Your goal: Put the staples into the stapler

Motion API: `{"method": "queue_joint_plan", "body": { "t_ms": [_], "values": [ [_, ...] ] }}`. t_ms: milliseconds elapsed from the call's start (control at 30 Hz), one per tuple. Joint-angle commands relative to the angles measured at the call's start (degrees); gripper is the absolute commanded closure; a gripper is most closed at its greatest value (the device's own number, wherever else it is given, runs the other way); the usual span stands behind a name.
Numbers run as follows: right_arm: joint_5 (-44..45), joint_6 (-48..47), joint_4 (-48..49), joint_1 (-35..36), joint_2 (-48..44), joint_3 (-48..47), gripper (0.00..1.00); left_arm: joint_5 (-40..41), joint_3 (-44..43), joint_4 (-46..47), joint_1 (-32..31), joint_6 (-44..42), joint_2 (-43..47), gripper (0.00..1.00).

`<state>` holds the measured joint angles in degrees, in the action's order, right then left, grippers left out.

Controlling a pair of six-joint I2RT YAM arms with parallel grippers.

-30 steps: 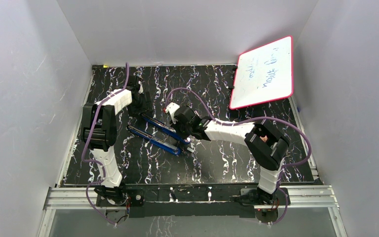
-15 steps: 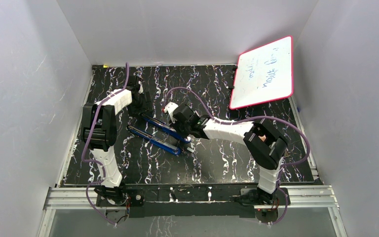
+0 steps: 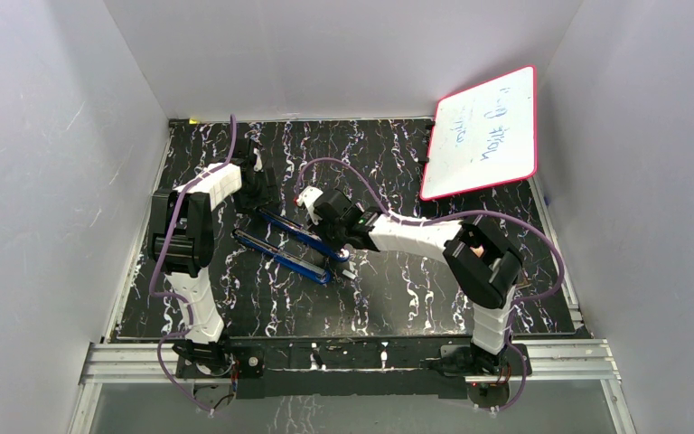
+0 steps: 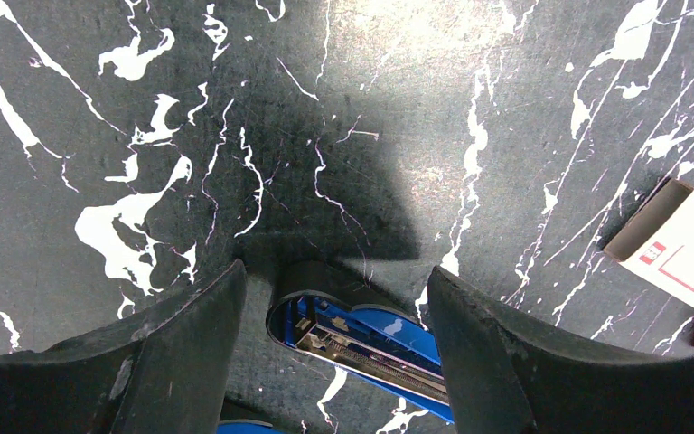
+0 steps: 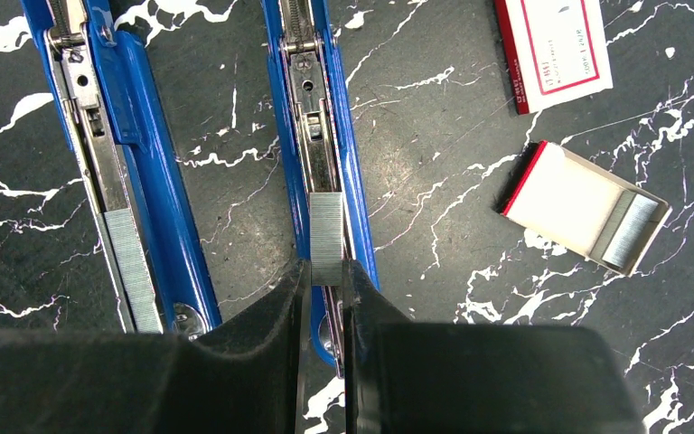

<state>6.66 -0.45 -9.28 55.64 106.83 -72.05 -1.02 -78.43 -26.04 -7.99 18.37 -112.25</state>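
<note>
Two blue stapler bodies lie open side by side on the black marbled mat, one (image 5: pixel 108 136) on the left and one (image 5: pixel 325 117) in the middle of the right wrist view. A grey strip of staples (image 5: pixel 131 267) sits in the left one's channel. My right gripper (image 5: pixel 327 271) is shut on a short grey block of staples (image 5: pixel 327 237), held over the right body's metal channel. My left gripper (image 4: pixel 334 271) is open. Its fingers straddle the rounded end of a stapler (image 4: pixel 361 339) without touching it. In the top view both staplers (image 3: pixel 289 242) lie between the two grippers.
A red-and-white box sleeve (image 5: pixel 556 45) lies right of the staplers. Its open tray (image 5: pixel 578 203) beside it holds more staples (image 5: pixel 631 231). A pink-edged whiteboard (image 3: pixel 483 131) leans at the back right. White walls close in the mat on three sides.
My right arm has shifted slightly left along the stapler, still gripping the staple block. The left arm and both staplers have not moved.
</note>
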Motion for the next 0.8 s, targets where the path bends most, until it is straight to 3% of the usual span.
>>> {"method": "queue_joint_plan", "body": {
  "t_ms": [0, 767],
  "values": [
    [-1.2, -1.0, -2.0, 0.1, 0.8, -3.0, 1.0, -2.1, -1.4, -1.7, -0.2, -0.2, -0.6, 0.29],
    [-1.7, -1.6, -6.9, 0.2, 2.6, -6.3, 1.0, -2.1, -1.4, -1.6, -0.2, -0.3, -0.6, 0.29]
  ]
}}
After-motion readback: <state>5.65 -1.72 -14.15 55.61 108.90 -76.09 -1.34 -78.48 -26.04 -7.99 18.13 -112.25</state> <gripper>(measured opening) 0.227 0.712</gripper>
